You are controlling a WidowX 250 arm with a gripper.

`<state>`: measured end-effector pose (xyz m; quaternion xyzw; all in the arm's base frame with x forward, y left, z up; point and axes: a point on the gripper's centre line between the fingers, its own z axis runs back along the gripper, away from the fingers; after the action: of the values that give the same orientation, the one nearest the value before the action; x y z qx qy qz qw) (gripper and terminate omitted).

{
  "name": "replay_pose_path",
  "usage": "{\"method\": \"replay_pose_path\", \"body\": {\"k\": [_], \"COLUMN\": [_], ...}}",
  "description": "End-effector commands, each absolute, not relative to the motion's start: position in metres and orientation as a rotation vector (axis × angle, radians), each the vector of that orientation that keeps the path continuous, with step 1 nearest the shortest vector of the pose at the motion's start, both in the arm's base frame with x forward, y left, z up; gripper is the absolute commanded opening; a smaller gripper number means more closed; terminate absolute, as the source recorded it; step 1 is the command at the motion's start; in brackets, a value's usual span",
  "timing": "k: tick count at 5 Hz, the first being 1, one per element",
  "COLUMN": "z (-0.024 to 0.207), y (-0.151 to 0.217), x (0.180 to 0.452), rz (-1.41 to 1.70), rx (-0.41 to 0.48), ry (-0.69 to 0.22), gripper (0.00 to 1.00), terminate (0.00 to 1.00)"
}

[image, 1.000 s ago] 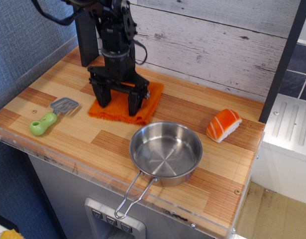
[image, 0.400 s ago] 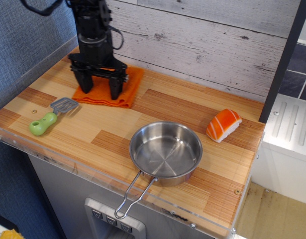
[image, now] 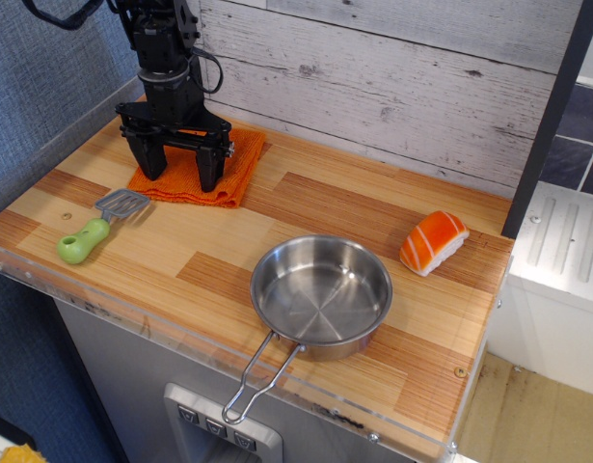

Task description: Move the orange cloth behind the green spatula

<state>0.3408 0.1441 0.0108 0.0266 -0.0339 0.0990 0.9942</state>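
The orange cloth [image: 219, 174] lies flat on the wooden counter at the back left, just behind and to the right of the green spatula [image: 92, 228]. The spatula has a light-green handle and a grey slotted blade and lies near the left front edge. My black gripper [image: 178, 171] stands upright over the cloth with its two fingers spread wide, tips down at the cloth's surface. The fingers are open and hold nothing that I can see. The cloth's middle is partly hidden by the gripper.
A steel pan [image: 321, 292] with a wire handle sits at the front centre. An orange-and-white sushi piece [image: 433, 241] lies at the right. A plank wall runs along the back, and a dark post [image: 556, 106] stands at the right.
The gripper and the orange cloth have moved left along the back of the counter, from the centre to behind the spatula. The spatula, pan and sushi have not moved.
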Motion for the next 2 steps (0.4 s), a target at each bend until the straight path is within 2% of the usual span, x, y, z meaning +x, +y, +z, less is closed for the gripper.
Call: {"method": "replay_pose_path", "body": {"k": [1, 2], "z": [0.0481, 0.0561], "y": [0.1387, 0.1377], "x": [0.3366, 0.3335], "rz": [0.201, 0.219], "rx": [0.073, 0.075], "ry": [-0.162, -0.198], "gripper": [1.0, 1.0], "terminate": [0.0, 0.0]}}
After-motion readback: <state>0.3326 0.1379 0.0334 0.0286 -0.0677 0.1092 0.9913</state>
